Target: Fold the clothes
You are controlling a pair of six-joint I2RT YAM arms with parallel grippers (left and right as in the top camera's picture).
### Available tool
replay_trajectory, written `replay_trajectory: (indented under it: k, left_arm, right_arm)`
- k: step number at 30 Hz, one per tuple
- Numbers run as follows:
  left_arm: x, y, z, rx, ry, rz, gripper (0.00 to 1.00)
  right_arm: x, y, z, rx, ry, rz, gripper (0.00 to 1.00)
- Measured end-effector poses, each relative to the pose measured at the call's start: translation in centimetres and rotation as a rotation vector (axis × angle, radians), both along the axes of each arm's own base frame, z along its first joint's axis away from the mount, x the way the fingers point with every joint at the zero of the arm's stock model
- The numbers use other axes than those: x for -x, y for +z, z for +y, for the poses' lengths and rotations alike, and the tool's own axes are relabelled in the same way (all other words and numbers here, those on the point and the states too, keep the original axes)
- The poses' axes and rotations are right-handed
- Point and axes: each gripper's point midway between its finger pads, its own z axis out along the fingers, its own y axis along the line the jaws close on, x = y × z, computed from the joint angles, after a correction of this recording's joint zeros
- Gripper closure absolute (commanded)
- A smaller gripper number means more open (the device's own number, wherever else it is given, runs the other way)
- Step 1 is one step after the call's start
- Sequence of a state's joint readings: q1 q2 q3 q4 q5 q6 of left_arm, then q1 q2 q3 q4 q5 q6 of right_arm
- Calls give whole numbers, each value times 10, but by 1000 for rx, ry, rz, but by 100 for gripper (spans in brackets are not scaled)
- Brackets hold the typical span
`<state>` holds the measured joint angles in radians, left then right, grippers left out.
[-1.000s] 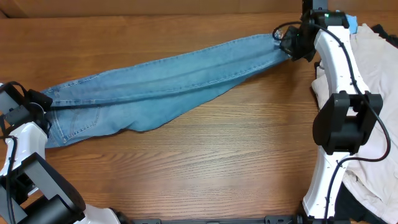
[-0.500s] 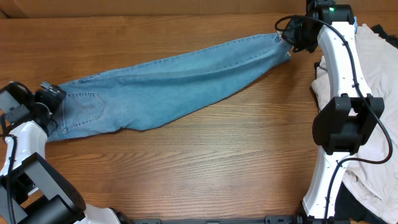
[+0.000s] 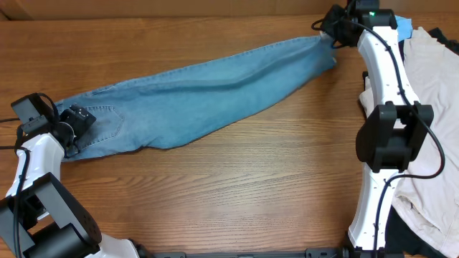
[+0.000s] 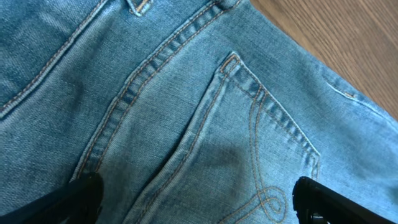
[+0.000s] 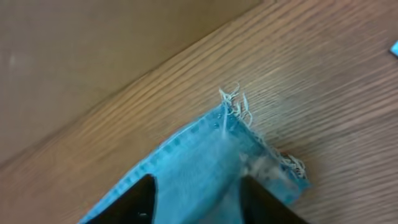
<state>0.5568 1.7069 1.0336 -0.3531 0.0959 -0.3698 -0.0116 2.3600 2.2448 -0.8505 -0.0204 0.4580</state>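
Observation:
The light-blue jeans lie folded lengthwise across the table, waist at the left and leg hems at the far right. My left gripper hovers over the waist end. In the left wrist view it is open, its fingers wide apart over the stitched back pocket. My right gripper is at the frayed leg hem. In the right wrist view it is open, the two fingers standing apart on either side of the denim, which lies on the wood.
Beige garments are piled at the right edge, behind the right arm. A small sky-blue cloth lies at the far right corner. Bare wooden table stretches in front of the jeans.
My left gripper let go of the waist, opened and moved right over the back pocket. The right gripper carried the hem slightly farther back, then parted its jaws.

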Motion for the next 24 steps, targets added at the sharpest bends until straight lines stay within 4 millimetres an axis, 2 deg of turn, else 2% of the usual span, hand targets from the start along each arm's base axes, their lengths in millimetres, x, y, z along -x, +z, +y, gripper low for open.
replay_trajectory:
  k: [2, 7, 8, 12, 15, 18, 22, 24]
  left_arm:
    - [0, 0, 0, -4, -1, 3, 0]
    - [3, -2, -1, 3, -1, 15, 0]
    - [3, -3, -1, 4, -1, 17, 0]
    - [3, -3, -1, 5, -1, 18, 0]
    - [4, -3, -1, 6, -1, 19, 0]
    - [4, -3, -2, 6, -1, 20, 0]
    - [4, -3, -2, 7, -1, 22, 0]
    - [4, -4, -2, 8, -1, 23, 0]
  right_arm:
    - [3, -7, -2, 8, 4, 25, 34]
    - [35, -27, -14, 16, -3, 176, 33]
    - [44, -32, -23, 16, -16, 218, 33]
    - [61, -39, -48, 23, -44, 287, 34]
    - [65, -40, -56, 35, -19, 298, 34]
    - [64, -45, -51, 44, 36, 302, 37]
    - [63, -81, -42, 39, 89, 357, 37]
    - [62, -109, -38, 24, 114, 389, 37]
